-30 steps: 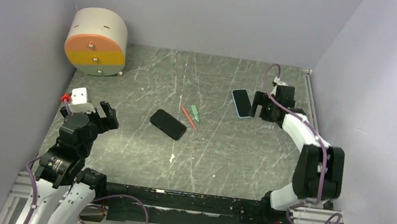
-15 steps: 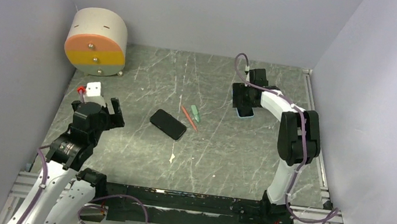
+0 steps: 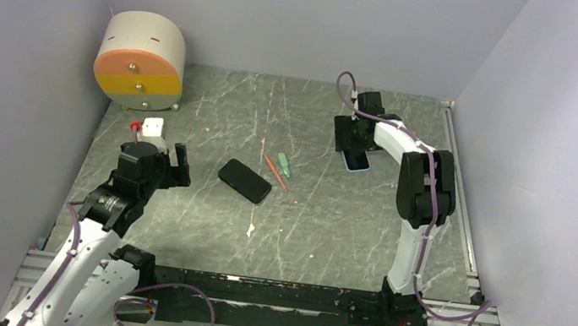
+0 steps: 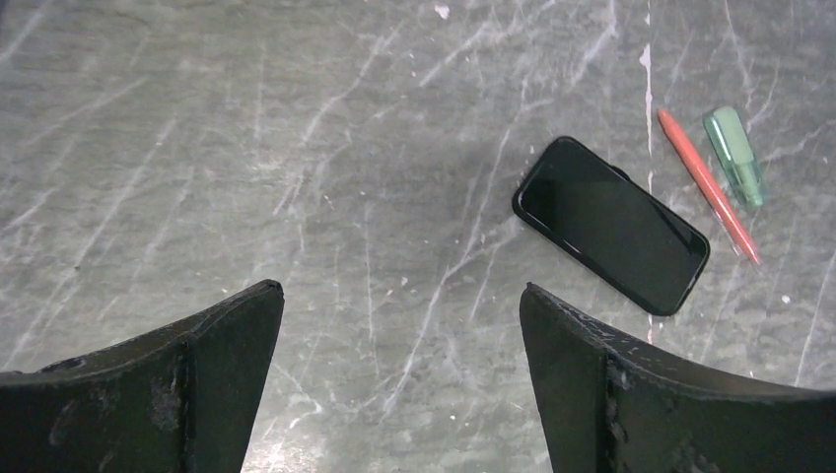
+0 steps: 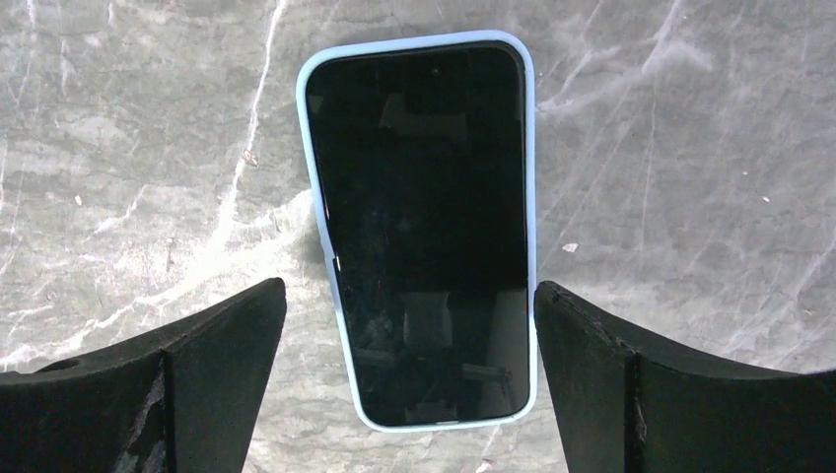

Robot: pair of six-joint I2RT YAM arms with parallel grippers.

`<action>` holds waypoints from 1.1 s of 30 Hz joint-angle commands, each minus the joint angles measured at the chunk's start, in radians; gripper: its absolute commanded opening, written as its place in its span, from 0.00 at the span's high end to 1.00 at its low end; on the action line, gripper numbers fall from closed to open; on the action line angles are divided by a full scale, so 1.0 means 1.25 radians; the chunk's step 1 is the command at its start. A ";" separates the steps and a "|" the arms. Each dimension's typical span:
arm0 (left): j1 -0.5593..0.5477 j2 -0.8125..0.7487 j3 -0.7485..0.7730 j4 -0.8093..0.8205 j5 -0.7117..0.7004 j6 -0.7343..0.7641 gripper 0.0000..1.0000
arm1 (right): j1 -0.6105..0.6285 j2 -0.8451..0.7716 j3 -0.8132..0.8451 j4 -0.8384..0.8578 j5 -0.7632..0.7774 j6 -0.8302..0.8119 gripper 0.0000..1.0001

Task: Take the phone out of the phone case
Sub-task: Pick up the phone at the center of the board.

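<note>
Your phone (image 5: 424, 236) lies flat, screen up, inside its pale blue phone case (image 5: 529, 148), toward the far right of the tabletop (image 3: 301, 233); the case rim shows around every visible edge. Your right jaws hang over it, spread wide, holding nothing; in the right wrist view one finger stands on each side of the phone's near half, with the case between them; you cannot tell whether either tip touches the case. Your left jaws are also wide apart and empty, over bare tabletop on the left; nothing lies between the fingers in the left wrist view. Ahead and to their right a black phone (image 4: 611, 225) lies screen up at a slant, near mid-tabletop and well apart from the cased one; just beside it are a red pen (image 4: 707, 184) and a small green cap-like piece (image 4: 734, 156), the pen the nearer of the two and not touching the black phone. A round drum (image 3: 140, 61) with an orange and yellow face sits in the far left corner; a small pale scrap (image 3: 249, 229) lies nearer the arm bases.
</note>
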 commanded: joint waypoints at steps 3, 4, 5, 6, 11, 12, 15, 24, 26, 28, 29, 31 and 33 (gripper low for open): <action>-0.003 0.035 0.020 0.041 0.077 0.014 0.05 | 0.003 0.039 0.051 -0.070 0.025 -0.029 0.01; -0.002 0.032 0.019 0.041 0.075 0.011 0.05 | 0.003 0.045 0.057 -0.085 0.025 -0.051 0.01; -0.003 0.027 0.015 0.044 0.075 0.010 0.05 | 0.003 0.052 0.066 -0.100 0.022 -0.058 0.01; -0.002 0.023 0.010 0.050 0.076 0.012 0.05 | 0.004 0.057 0.072 -0.115 0.017 -0.061 0.01; -0.001 0.035 0.015 0.061 0.108 0.001 0.05 | 0.001 0.062 0.056 -0.127 -0.007 -0.054 0.01; -0.001 0.042 0.017 0.062 0.121 -0.001 0.05 | 0.000 0.069 0.060 -0.138 -0.013 -0.049 0.01; -0.003 0.063 0.021 0.074 0.168 0.004 0.05 | -0.002 0.083 0.068 -0.164 -0.035 -0.041 0.04; -0.003 0.098 0.034 0.112 0.226 -0.062 0.05 | -0.007 0.089 0.072 -0.160 -0.041 -0.007 0.18; -0.002 0.101 0.038 0.111 0.212 -0.094 0.05 | -0.003 0.078 0.069 -0.154 -0.048 0.016 0.22; -0.002 0.098 0.034 0.114 0.169 -0.160 0.05 | 0.005 0.055 0.047 -0.130 -0.063 0.047 0.27; -0.002 0.094 0.028 0.122 0.142 -0.191 0.05 | 0.012 0.042 0.033 -0.117 -0.063 0.066 0.31; -0.002 0.089 0.012 0.149 0.166 -0.194 0.05 | 0.027 0.014 -0.006 -0.088 -0.066 0.101 0.43; -0.003 0.096 0.017 0.154 0.210 -0.181 0.05 | 0.049 -0.014 -0.037 -0.063 -0.067 0.129 0.66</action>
